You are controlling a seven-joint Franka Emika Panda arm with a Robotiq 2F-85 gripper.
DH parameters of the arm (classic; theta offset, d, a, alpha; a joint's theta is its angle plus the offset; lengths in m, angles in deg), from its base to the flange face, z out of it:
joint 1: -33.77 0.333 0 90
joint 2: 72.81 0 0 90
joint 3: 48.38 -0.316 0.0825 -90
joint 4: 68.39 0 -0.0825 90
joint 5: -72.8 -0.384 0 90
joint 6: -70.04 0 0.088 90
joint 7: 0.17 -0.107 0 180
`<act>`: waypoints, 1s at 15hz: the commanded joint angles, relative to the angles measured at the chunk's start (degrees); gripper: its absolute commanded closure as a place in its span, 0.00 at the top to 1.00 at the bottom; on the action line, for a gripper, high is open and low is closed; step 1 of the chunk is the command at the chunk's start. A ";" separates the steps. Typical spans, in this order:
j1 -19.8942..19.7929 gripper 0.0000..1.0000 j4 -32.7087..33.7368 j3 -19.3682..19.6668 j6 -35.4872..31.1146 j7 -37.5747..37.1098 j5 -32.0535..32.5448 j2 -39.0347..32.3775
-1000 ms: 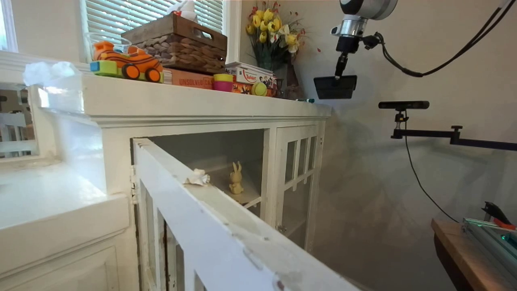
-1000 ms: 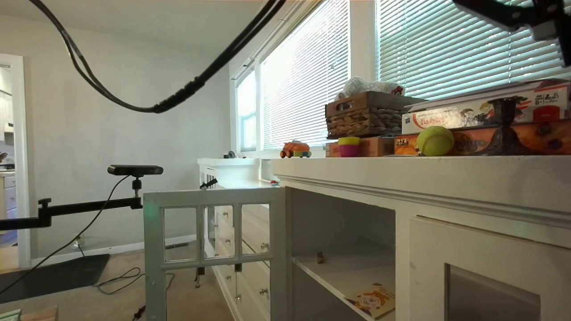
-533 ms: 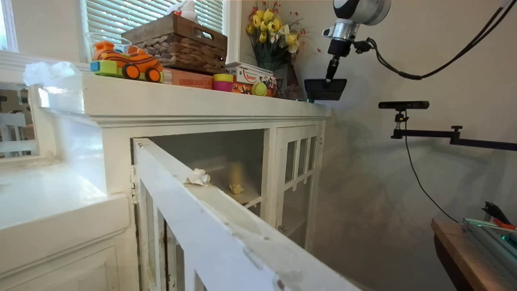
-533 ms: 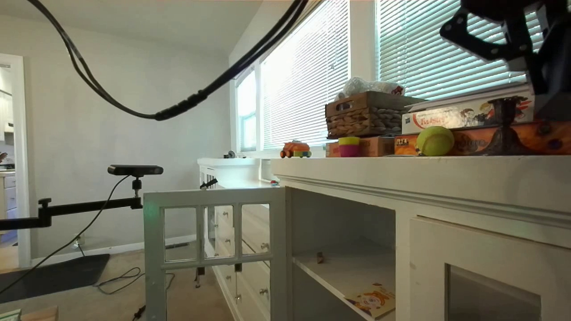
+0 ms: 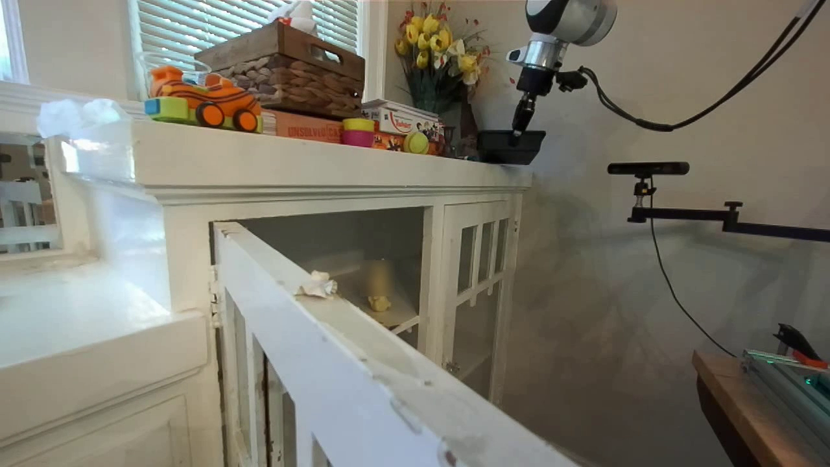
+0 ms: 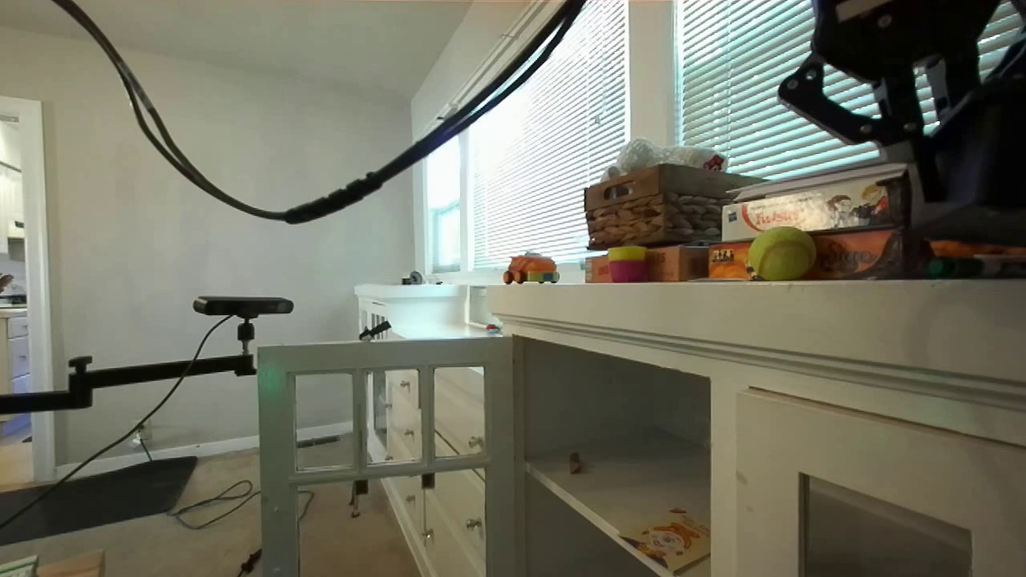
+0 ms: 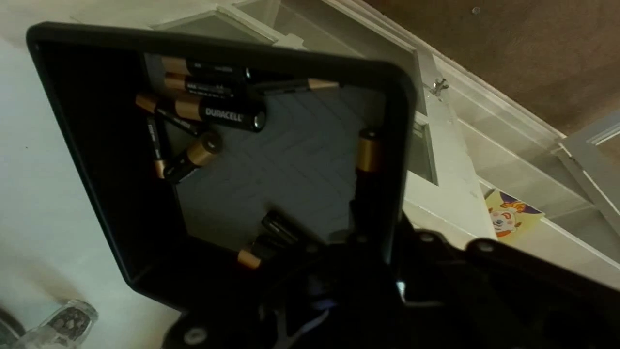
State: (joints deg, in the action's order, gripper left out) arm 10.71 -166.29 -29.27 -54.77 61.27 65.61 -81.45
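A black open tray (image 7: 218,46) with sloping walls holds several batteries, among them a Duracell one (image 7: 227,116) and one along the near wall (image 7: 369,152). My gripper (image 7: 380,228) is shut on that wall, one finger inside and one outside; dark shadow hides much of the fingers. In an exterior view the tray (image 5: 512,150) hangs from the gripper (image 5: 517,133) at the far end of the white cabinet top (image 5: 324,162). A green-capped marker (image 6: 954,267) lies on the cabinet top beneath the tray, with a gap between them.
Game boxes (image 6: 809,210), a tennis ball (image 6: 781,253), stacked cups (image 6: 628,266), a wicker basket (image 5: 292,74) and an orange toy (image 5: 204,100) line the cabinet top. Flowers (image 5: 441,48) stand near the tray. Below, a cabinet door (image 6: 385,353) juts outward. A glass object (image 7: 70,322) shows beside the tray.
The gripper and tray have moved down and toward the cabinet top, leftward in both exterior views. The tray now covers the dark candlestick, and the marker has come into sight below it.
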 commanded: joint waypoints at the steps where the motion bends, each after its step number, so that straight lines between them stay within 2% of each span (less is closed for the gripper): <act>1: -0.77 0.03 2.23 -0.67 -0.48 2.16 -0.19 -0.12; 9: -0.17 0.03 1.53 0.09 -0.52 -0.36 4.15 3.24; 15: -2.54 0.03 4.33 1.24 -2.80 0.11 0.22 -0.73</act>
State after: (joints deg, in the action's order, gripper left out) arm 9.43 -164.14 -28.23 -55.57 61.66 67.50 -80.17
